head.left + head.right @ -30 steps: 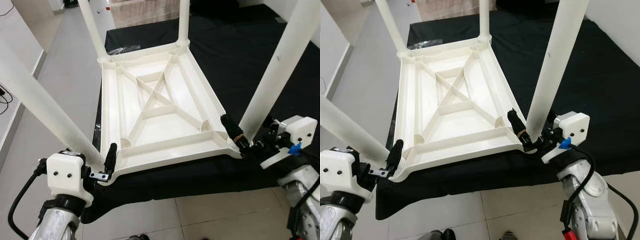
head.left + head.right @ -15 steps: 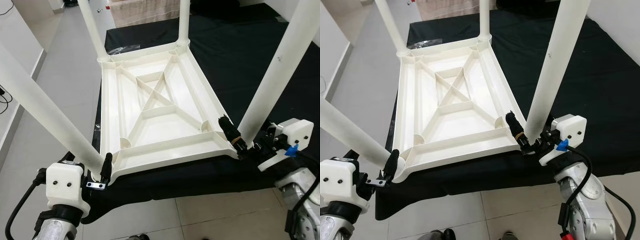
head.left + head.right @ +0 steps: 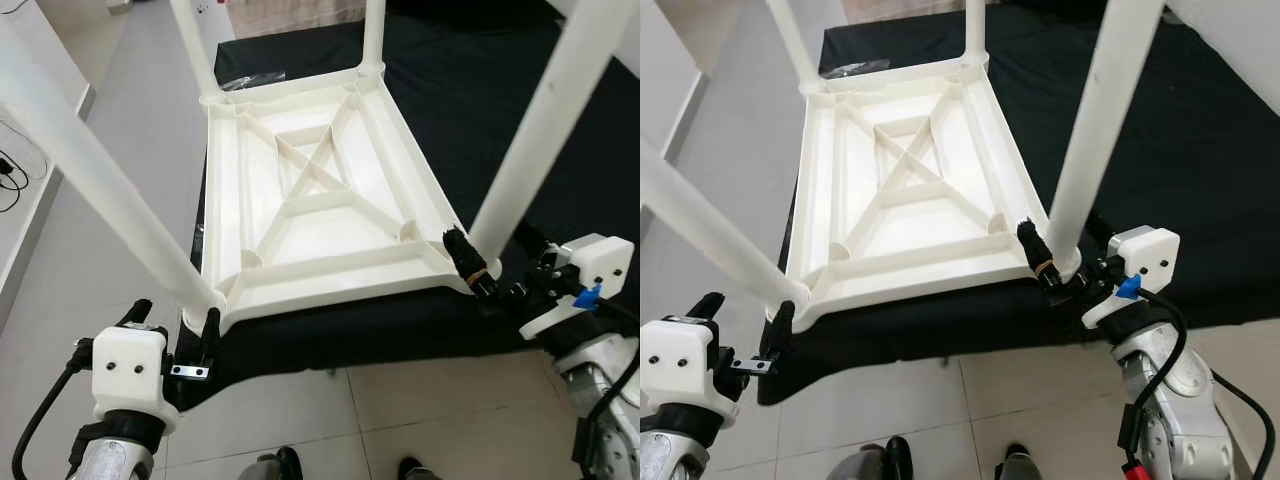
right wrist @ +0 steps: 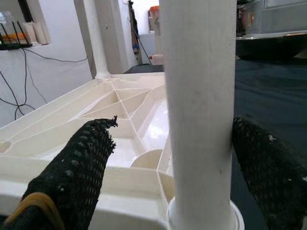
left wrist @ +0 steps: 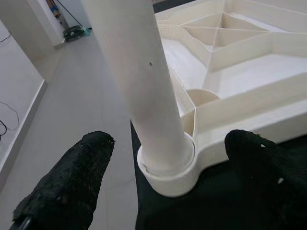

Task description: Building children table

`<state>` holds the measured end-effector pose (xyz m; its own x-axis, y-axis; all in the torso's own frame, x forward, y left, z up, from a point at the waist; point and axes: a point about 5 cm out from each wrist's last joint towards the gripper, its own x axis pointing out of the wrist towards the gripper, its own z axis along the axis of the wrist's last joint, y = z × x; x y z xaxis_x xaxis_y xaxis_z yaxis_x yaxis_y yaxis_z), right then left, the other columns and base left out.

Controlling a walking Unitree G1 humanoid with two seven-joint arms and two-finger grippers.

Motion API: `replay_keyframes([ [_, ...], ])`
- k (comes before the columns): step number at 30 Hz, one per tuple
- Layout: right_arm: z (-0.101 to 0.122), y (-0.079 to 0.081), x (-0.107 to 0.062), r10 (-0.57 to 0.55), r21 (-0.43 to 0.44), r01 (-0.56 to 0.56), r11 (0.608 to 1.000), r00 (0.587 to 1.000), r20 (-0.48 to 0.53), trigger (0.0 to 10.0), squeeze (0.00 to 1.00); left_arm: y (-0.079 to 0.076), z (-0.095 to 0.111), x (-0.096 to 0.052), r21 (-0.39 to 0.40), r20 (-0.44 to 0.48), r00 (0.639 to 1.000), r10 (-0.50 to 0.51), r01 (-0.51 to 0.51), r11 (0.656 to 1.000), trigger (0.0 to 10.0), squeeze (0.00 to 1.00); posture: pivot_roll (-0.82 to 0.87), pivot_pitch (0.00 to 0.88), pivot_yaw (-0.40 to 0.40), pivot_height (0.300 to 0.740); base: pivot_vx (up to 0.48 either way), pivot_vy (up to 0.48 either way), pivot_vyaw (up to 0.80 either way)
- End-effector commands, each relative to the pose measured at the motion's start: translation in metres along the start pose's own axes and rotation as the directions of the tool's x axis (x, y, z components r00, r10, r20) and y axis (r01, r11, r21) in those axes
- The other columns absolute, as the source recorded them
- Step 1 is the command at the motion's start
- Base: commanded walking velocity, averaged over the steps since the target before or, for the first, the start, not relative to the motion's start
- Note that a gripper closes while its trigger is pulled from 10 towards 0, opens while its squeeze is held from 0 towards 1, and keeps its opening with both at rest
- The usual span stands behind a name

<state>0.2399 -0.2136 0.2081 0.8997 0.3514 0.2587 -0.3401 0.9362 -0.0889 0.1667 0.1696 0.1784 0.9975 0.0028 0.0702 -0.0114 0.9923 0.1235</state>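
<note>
Beyond frame top, table [image 3: 310,215] leg [image 3: 535,125] ends cut off.

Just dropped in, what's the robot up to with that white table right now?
The white children's table lies upside down on a black cloth, all four legs standing up in their corner sockets. The left gripper is just short of the base of the near left leg, fingers open and apart from it. The right gripper brackets the near right leg, one finger against it and the other apart from it.
</note>
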Motion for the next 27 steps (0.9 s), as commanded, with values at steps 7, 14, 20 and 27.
replay_keyframes([
  [7,-0.013,0.002,-0.002,-0.019,0.028,0.021,0.999,0.998,-0.057,10.0,0.0,0.001,-0.009,0.006,0.016,-0.039,0.999,0.007,-0.007,1.0,10.0,0.0,-0.03,0.207,0.08,0.74,-0.267,0.0,0.0],
  [14,-0.041,0.007,0.002,-0.083,-0.004,0.083,0.997,0.981,-0.178,10.0,0.0,0.0,-0.014,0.032,-0.001,-0.016,0.999,-0.034,0.034,0.999,10.0,0.0,-0.04,0.188,0.08,0.74,0.0,0.0,0.0],
  [20,-0.057,0.027,0.015,-0.073,0.068,0.088,0.994,0.978,-0.196,10.0,0.0,-0.027,-0.029,0.045,-0.132,-0.055,0.981,-0.186,0.178,0.975,10.0,0.0,-0.05,0.175,0.078,0.74,0.0,0.0,0.0],
  [27,-0.082,0.038,0.031,-0.097,0.147,0.136,0.98,0.964,-0.248,10.0,0.0,-0.042,-0.039,0.067,-0.21,-0.021,0.96,-0.279,0.269,0.94,10.0,0.0,-0.03,0.147,0.061,0.74,0.0,0.0,0.0],
])
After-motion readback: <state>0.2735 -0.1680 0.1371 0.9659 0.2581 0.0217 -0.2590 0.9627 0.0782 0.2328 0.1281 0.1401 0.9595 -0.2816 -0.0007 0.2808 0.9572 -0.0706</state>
